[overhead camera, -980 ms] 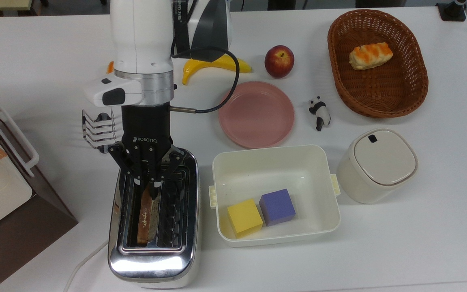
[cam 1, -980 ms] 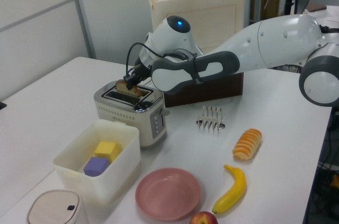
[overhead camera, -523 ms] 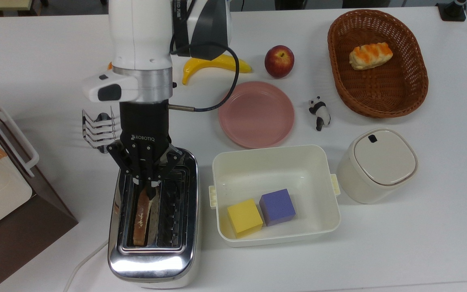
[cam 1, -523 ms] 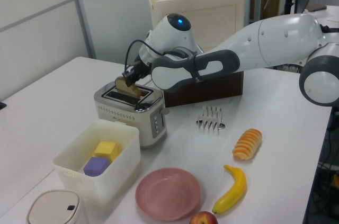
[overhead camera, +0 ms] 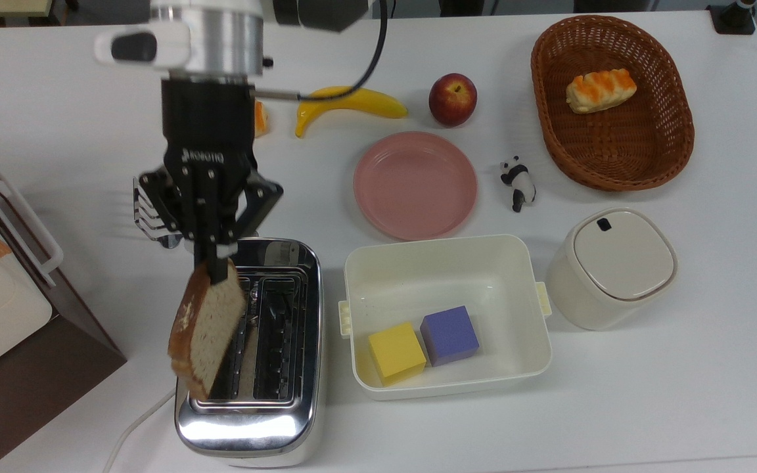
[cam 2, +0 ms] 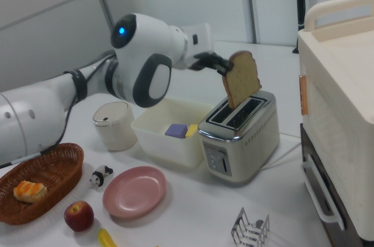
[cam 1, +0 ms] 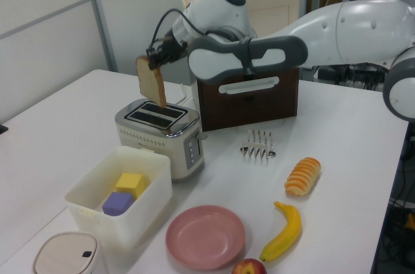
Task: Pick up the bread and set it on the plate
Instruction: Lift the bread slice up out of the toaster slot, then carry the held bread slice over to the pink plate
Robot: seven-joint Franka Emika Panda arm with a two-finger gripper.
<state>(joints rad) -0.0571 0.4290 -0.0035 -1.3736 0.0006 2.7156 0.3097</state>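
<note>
at the left of the top view we see the gripper [overhead camera: 215,253] pinching the bread [overhead camera: 206,326] by its top edge, clear above the toaster [overhead camera: 257,387], well apart from the plate [overhead camera: 415,184] at centre.

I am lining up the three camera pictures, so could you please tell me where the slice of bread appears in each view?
Top view: the bread hangs from the gripper over the toaster's left slot, lower left of the picture.
Left view: the bread is upper left of centre, clear above the toaster.
Right view: the bread is right of centre, above the toaster.
Shared landmark: the chrome toaster directly below it.
</note>
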